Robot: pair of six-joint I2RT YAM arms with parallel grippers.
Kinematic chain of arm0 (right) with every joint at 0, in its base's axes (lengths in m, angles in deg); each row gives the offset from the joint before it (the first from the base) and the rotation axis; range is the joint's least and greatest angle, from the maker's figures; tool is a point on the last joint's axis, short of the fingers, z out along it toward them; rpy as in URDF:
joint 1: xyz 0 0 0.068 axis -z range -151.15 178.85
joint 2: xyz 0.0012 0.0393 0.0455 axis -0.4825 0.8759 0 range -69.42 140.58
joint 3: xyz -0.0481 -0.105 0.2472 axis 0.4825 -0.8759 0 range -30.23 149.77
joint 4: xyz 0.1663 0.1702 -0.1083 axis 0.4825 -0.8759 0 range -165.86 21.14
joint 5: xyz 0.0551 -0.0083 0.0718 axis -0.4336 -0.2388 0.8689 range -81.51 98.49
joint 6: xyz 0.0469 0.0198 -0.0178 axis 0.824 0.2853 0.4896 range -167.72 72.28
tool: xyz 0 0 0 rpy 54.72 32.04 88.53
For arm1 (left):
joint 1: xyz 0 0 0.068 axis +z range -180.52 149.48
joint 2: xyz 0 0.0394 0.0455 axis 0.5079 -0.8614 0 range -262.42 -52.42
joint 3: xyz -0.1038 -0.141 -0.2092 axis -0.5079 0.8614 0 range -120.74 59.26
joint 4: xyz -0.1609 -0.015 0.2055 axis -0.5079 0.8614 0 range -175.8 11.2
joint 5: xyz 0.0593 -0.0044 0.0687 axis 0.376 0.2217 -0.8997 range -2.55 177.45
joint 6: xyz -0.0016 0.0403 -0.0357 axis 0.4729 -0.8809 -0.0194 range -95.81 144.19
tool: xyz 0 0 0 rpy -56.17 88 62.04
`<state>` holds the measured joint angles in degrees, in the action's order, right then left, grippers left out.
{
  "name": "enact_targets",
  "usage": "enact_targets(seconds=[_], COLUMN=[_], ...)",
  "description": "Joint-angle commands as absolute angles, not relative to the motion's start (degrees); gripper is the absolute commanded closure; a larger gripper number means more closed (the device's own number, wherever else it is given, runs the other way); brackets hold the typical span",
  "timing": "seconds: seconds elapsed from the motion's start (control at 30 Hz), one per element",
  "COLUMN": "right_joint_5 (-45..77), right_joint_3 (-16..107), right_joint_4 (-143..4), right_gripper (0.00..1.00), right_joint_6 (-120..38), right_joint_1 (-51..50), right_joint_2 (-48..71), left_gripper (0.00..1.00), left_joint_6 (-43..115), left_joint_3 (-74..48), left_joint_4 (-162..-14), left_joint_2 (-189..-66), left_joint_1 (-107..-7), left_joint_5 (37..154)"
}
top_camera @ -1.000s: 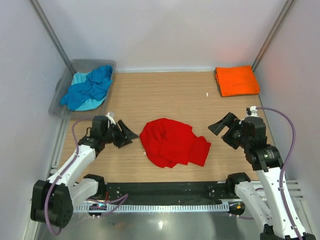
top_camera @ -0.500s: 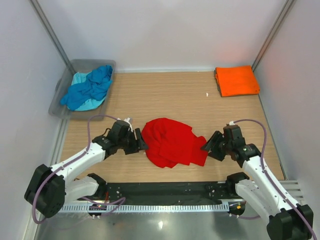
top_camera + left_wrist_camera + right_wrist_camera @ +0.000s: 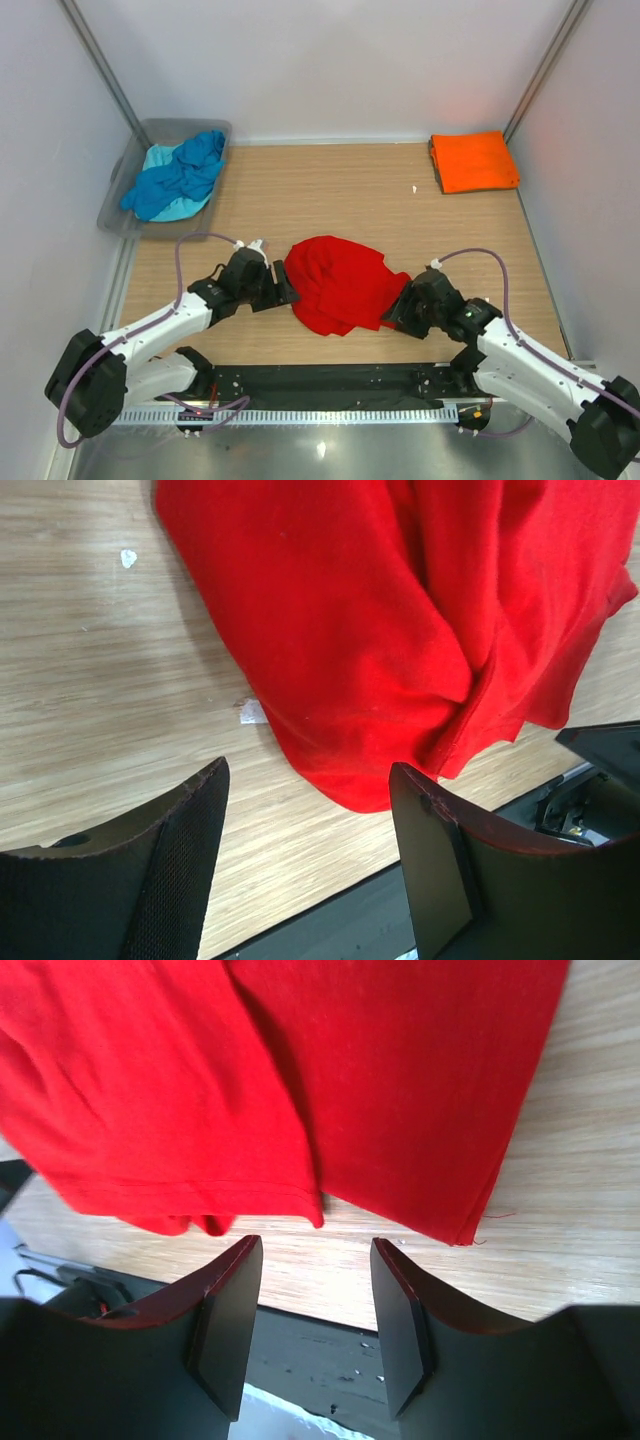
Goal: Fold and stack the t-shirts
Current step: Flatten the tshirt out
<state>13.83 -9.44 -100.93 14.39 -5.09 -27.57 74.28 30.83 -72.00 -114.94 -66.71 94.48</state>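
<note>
A crumpled bright red t-shirt (image 3: 343,284) lies on the wooden table (image 3: 330,195) near its front middle. My left gripper (image 3: 283,291) is open and empty at the shirt's left edge; the left wrist view shows the red cloth (image 3: 380,630) just ahead of the jaws. My right gripper (image 3: 400,303) is open and empty at the shirt's lower right corner; the right wrist view shows the hem (image 3: 300,1090) just ahead. A folded orange t-shirt (image 3: 473,161) lies at the back right. Blue (image 3: 180,175) and pale turquoise (image 3: 160,157) shirts sit heaped in the tub.
A grey translucent tub (image 3: 133,160) stands at the back left corner. A black rail (image 3: 330,380) runs along the table's front edge. White walls close in the sides and back. Small white scraps (image 3: 252,712) lie on the wood.
Both grippers have moved inward and down to the red shirt's edges, the left from the left, the right from the right. The shirts have not moved.
</note>
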Motion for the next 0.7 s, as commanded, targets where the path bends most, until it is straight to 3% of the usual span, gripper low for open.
enact_targets(seconds=[0.0, 0.23, 0.67], right_joint_5=[7.45, 1.21, -0.65], right_joint_3=[-7.91, -10.63, -13.97], right_joint_4=[-97.00, -92.77, -89.43], right_gripper=[0.47, 0.51, 0.51], right_joint_6=[18.71, 24.78, 28.57], right_joint_1=[-8.94, -16.94, -19.05], right_joint_2=[-25.04, -21.69, -21.34], left_gripper=[0.33, 0.34, 0.34], left_joint_6=[72.36, 72.97, 74.03], left_joint_3=[27.71, 28.14, 29.55], left_joint_4=[-71.21, -71.91, -74.55], left_joint_2=[-113.15, -116.40, -116.23], left_joint_1=[-67.35, -67.35, -67.44], left_joint_5=[90.09, 91.67, 91.76])
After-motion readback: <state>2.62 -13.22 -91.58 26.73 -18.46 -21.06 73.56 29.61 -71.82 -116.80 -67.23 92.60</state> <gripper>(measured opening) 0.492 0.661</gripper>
